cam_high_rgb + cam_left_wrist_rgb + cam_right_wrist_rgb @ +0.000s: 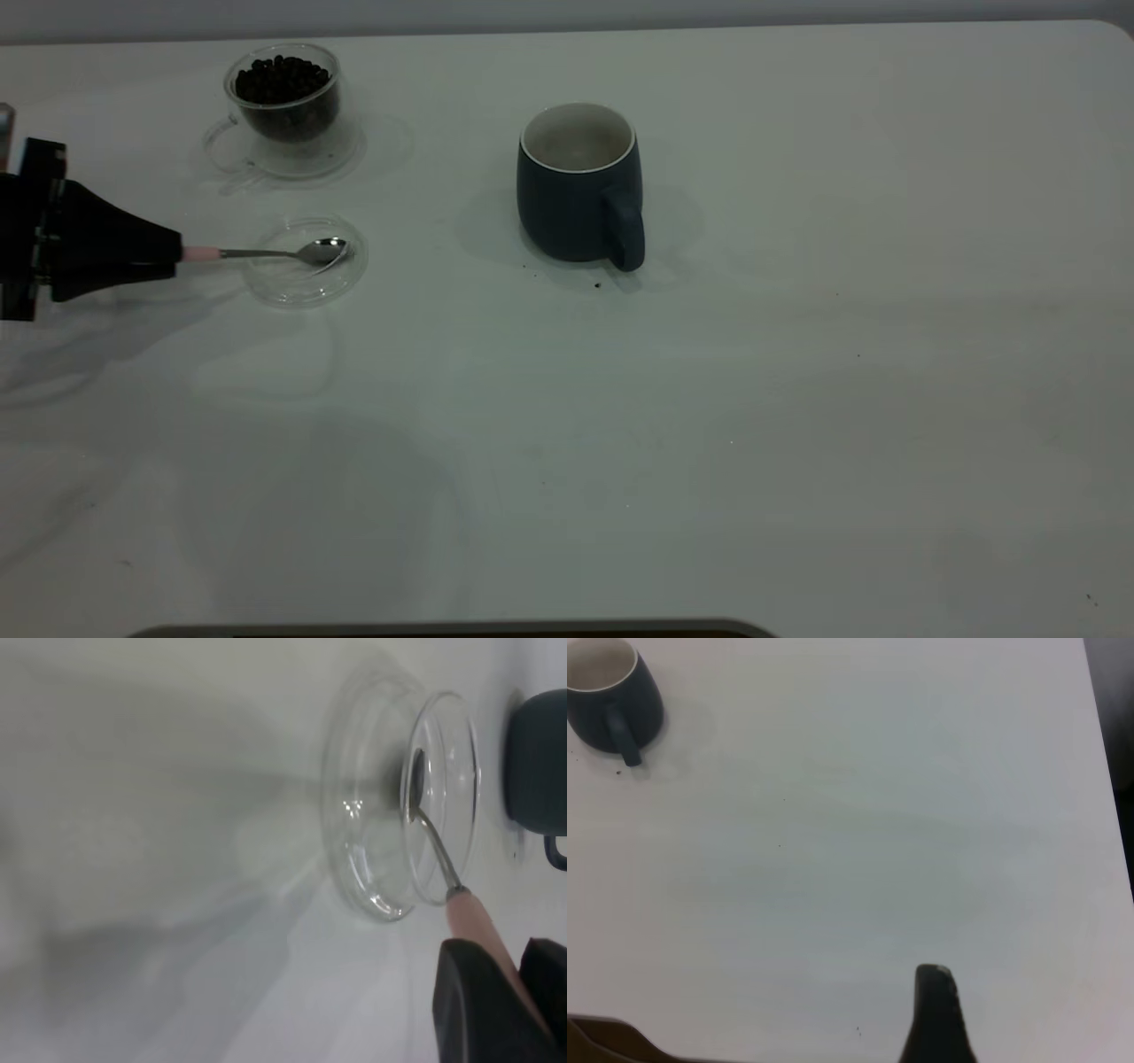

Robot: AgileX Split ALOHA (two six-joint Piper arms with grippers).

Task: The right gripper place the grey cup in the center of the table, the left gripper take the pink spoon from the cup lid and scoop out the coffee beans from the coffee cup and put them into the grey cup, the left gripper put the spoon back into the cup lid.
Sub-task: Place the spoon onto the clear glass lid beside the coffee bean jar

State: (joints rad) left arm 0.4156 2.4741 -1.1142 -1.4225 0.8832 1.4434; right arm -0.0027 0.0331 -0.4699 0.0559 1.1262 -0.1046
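While left claw (pixel 173 255) clamps pink spoon (pixel 266 253), bowl lies in cup lid (pixel 306 282); right claw state unclear.

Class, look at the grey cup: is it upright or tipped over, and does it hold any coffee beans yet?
Upright: the grey cup stands on its base, rim up. No beans show inside; its very bottom is hidden.

Left hand on the spoon, spoon sitting in the lid

The left hand (pixel 509 992) has its black fingers (pixel 474 1005) clamped on the pale pink handle of the pink spoon (pixel 443 864). The metal bowl end rests inside the clear cup lid (pixel 376 895), which sits flat on the white bench (pixel 159 771). A bit of the grey cup (pixel 536 762) shows beyond the lid, not touching it.
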